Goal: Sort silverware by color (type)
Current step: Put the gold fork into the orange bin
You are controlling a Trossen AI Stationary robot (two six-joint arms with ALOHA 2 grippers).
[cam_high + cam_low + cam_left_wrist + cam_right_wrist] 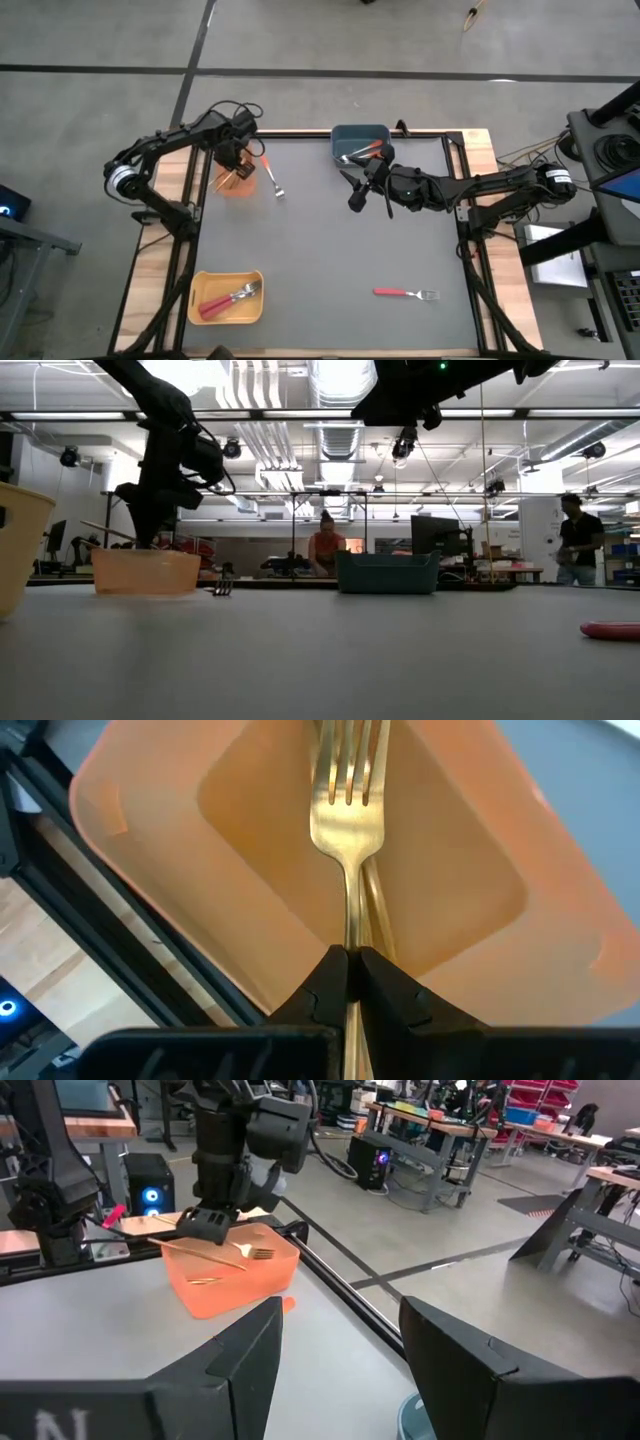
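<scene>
Left fingers (pixel 352 970) pinch gold fork (pixel 348 810) handle — right fingers (pixel 340 1350) spread, empty.

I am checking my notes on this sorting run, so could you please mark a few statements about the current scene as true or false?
1. The left gripper is shut on a gold fork over the orange bin. True.
2. The right gripper is holding a fork. False: its fingers are open and hold nothing.
3. A red-handled fork lies loose on the table. True.
4. The yellow bin is empty. False: it holds red-handled forks.
5. An orange-handled fork lies inside the orange bin. False: it lies on the table beside it.
</scene>
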